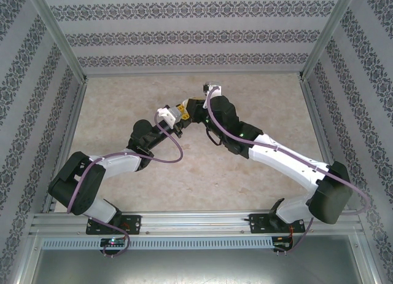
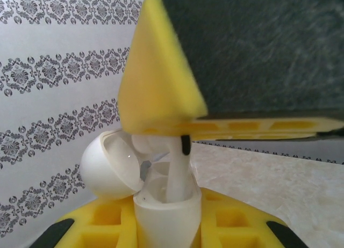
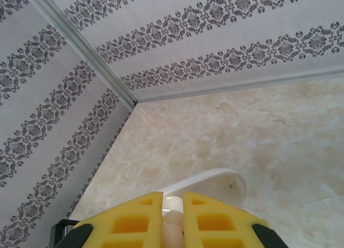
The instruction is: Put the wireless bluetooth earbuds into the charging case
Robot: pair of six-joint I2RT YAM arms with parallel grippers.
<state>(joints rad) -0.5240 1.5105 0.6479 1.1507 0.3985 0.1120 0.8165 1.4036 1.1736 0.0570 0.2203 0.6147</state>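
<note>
Left gripper (image 2: 167, 226): fingers closed on the body of the charging case (image 2: 161, 218), held upright with its lid (image 2: 105, 170) swung open to one side. This likely steadies the sockets and keeps them facing up.

Right gripper (image 3: 172, 218): fingers pinched nearly shut on one pale earbud (image 2: 178, 175), brought from above. Its stem stands in the case mouth and looks not fully seated, though the close view is blurred.

Pose: both arms reach forward and inward, wrists meeting over the middle of the table (image 1: 123, 99), slightly toward its far edge.
</note>
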